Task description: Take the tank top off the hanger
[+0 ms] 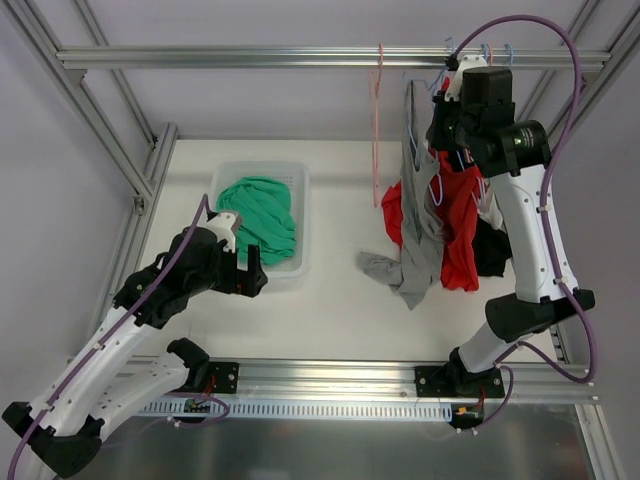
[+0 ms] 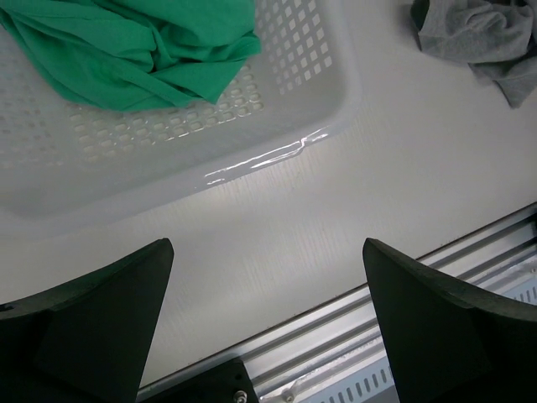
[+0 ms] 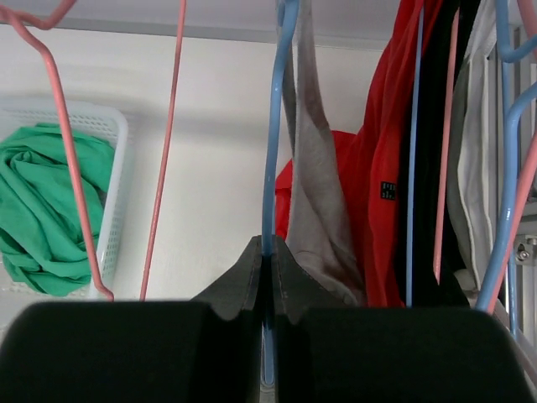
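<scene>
The right fingers (image 3: 256, 273) are closed on the thin blue wire hanger (image 3: 270, 151) carrying the grey fabric tank top (image 3: 317, 201), whose hem trails on the white desk (image 1: 330, 310). The left fingers (image 1: 252, 272), spread and empty, probably must next pull it off.

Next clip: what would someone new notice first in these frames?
The right claw, up at the rail on the far right, is clamped shut on a blue hanger, with the grey tank top and a red garment hanging beside it. On the left, a bright green cloth lies in a white basket, and the left claw hangs open over the table near it.
</scene>
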Robot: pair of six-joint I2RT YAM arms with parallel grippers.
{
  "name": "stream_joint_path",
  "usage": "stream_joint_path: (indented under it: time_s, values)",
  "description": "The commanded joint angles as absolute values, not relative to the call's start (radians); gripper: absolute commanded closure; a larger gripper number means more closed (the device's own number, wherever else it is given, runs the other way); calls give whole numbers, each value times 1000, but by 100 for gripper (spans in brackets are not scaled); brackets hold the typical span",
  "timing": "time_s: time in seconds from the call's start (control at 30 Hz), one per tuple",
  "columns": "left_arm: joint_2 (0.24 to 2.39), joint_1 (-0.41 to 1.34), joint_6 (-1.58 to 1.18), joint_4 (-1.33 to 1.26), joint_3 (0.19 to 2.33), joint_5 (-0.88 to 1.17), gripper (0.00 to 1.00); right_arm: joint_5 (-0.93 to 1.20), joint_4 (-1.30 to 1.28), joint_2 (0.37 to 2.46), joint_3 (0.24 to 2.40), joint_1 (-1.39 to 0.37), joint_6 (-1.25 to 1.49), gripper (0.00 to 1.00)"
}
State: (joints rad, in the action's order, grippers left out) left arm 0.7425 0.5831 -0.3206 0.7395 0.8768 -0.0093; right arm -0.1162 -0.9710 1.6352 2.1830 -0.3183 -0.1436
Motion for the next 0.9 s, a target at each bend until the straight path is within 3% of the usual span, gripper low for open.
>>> stream_joint_path:
  time_s: [0.0, 0.37, 0.6, 0.87]
  values:
    - [703, 589, -336, 707, 871, -28, 1, -69, -776, 1549, 2172, -322, -98, 100]
    - [647, 588, -325, 680, 864, -5, 1, -11, -652, 1381, 2034, -339, -87, 100]
    - [623, 588, -336, 660, 873, 38, 1, 26, -705, 1327, 2010, -339, -106, 100]
    - [727, 606, -356, 448, 1123, 285, 1, 149, -817, 956, 1777, -342, -61, 100]
